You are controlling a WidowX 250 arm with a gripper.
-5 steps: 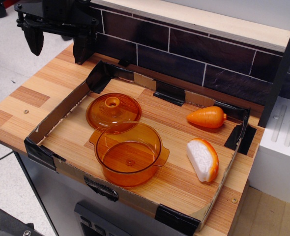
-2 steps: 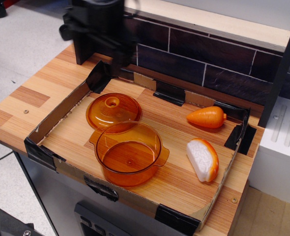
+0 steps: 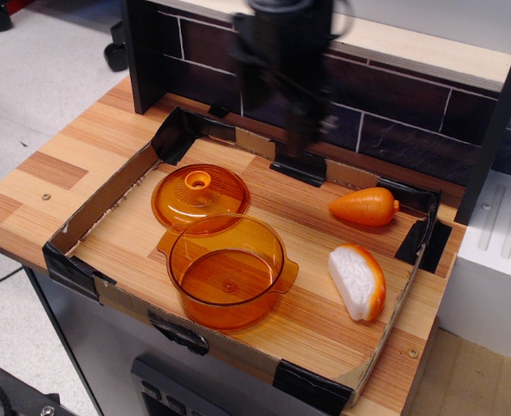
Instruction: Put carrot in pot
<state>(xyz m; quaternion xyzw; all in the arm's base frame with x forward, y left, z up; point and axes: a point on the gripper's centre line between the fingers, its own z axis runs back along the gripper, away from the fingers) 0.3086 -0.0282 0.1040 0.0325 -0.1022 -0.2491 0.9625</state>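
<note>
carrot: 1 | pot: 1 | lid: 1 | wedge slice: 1

We find a robot test bench dressed as a toy kitchen: a wooden counter backed by mock dark tiles, a taped cardboard tray holding plastic play cookware and food, and a bare grey floor beside it.
</note>
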